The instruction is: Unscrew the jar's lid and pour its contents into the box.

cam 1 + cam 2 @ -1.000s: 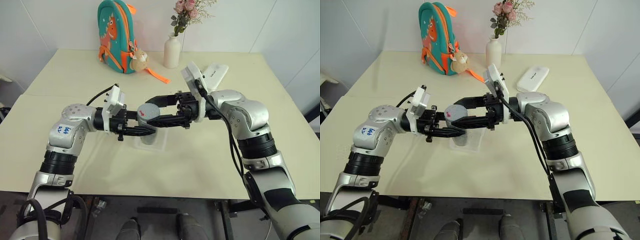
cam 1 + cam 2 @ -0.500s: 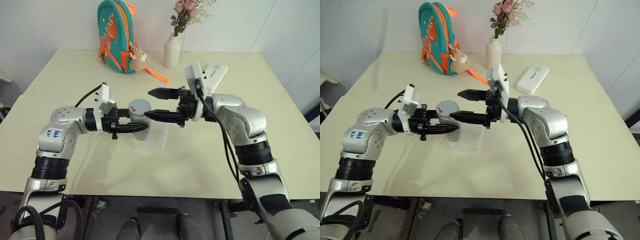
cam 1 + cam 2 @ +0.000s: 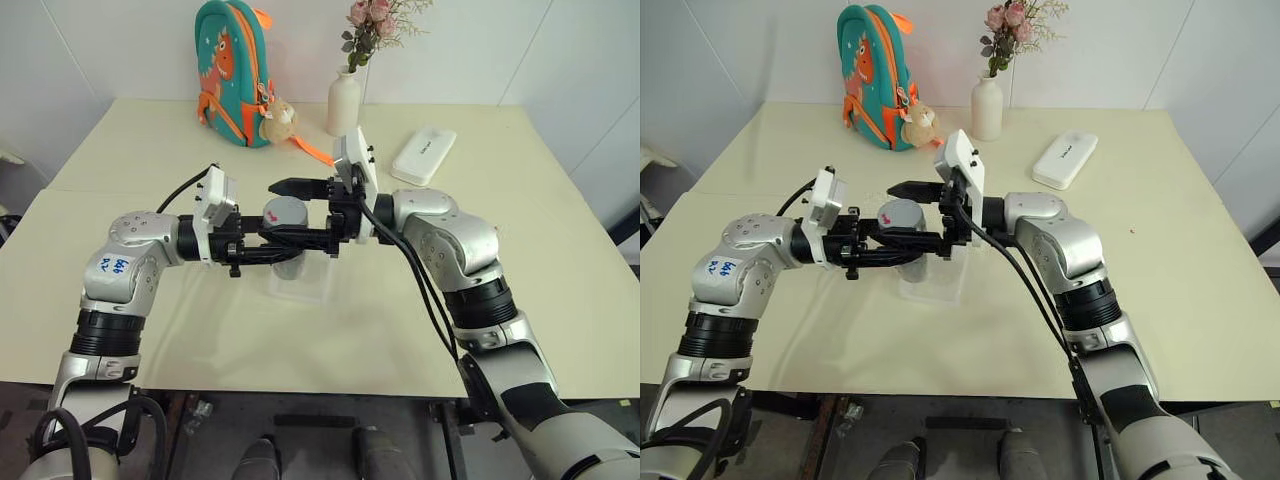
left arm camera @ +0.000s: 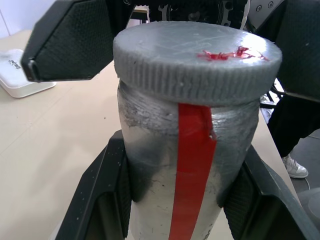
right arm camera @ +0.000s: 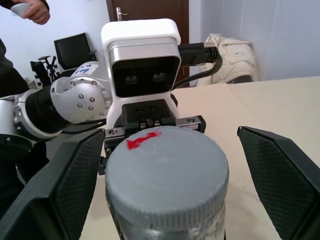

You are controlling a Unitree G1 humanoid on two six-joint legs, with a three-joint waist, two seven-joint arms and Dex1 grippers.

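Risk 1: the right gripper [image 3: 292, 212] may close off-centre on the lid [image 4: 196, 59]. Its two fingers stand wide apart, one on each side of the lid, not touching it; if one pad lands first, the jar [image 4: 186, 165] gets pushed sideways in the other grip.

Risk 2: the jar may turn together with the lid. The left gripper [image 3: 288, 252] is clenched on the jar's body below the lid, a black finger [image 4: 102, 200] pressed to each flank. The silvery wall looks smooth, so a stiff thread could spin the whole jar in that hold, or tilt it.

Risk 3: once the lid loosens, a tilted jar would spill its contents beside the box [image 3: 300, 285] instead of into it.

Position, taking the jar as landmark: it is held upright above the table [image 3: 400, 320], lid on, red stripe facing the left wrist. The box lies directly below it. The right gripper's open fingers bracket its top; the left gripper's fingers grasp its middle.
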